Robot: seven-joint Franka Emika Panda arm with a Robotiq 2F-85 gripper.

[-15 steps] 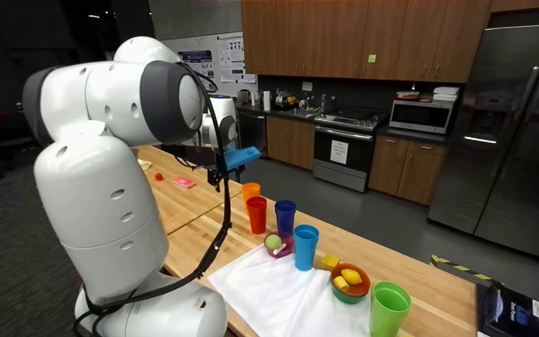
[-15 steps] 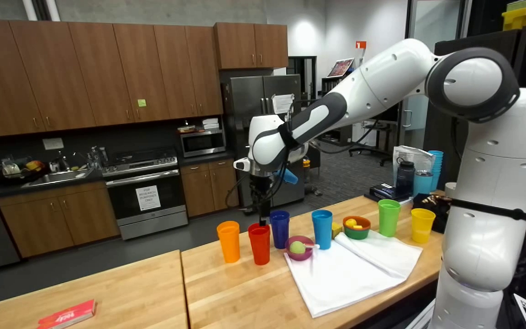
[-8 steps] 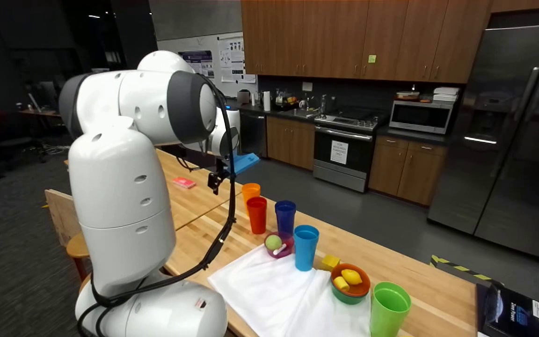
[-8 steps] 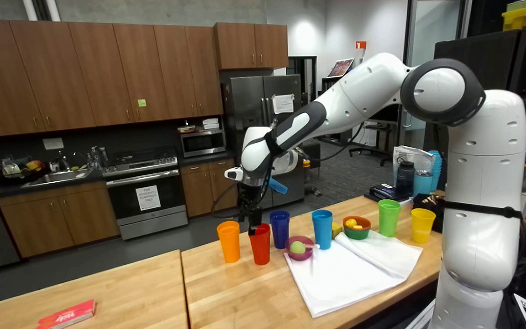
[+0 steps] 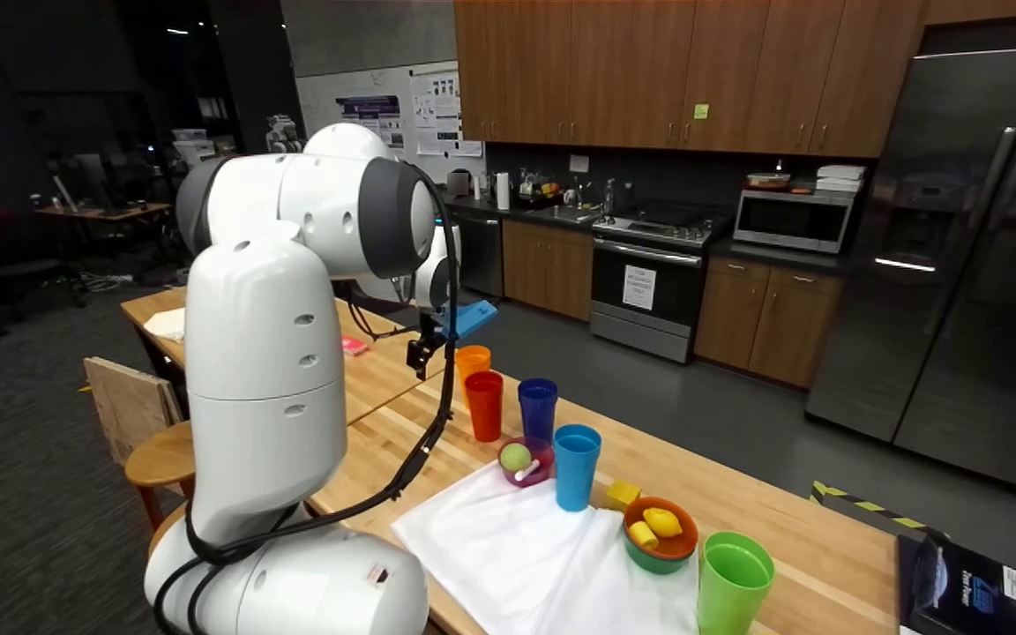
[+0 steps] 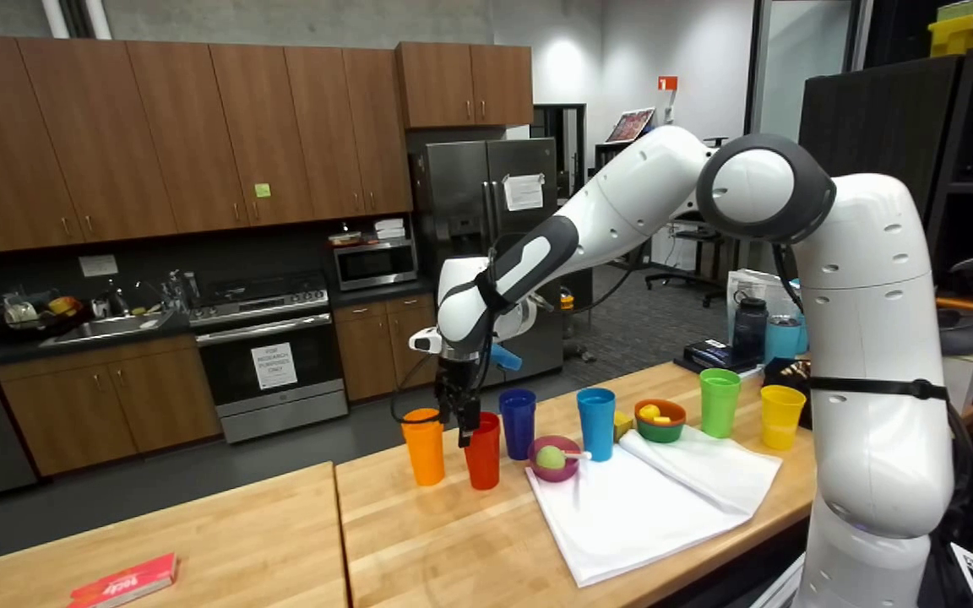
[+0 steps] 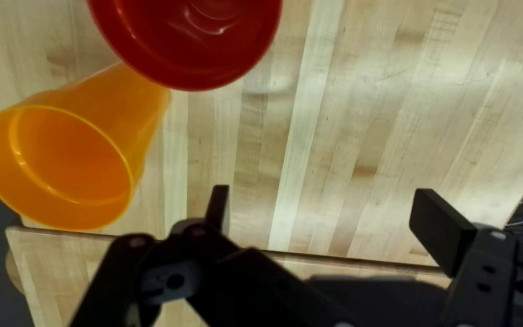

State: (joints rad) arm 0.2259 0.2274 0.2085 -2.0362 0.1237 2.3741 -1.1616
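Holding nothing in the tool, spread wide above the tabletop. Find the orange cup near it, off to one side in the wrist view, with the red cup just beside that; both upright, apart from the tool. Expect either to be light, fairly stiff plastic, slippery and easily tipped; best gripped across the wall, below the rim. Farther out, note the dark blue cup, purple bowl and white cloth.
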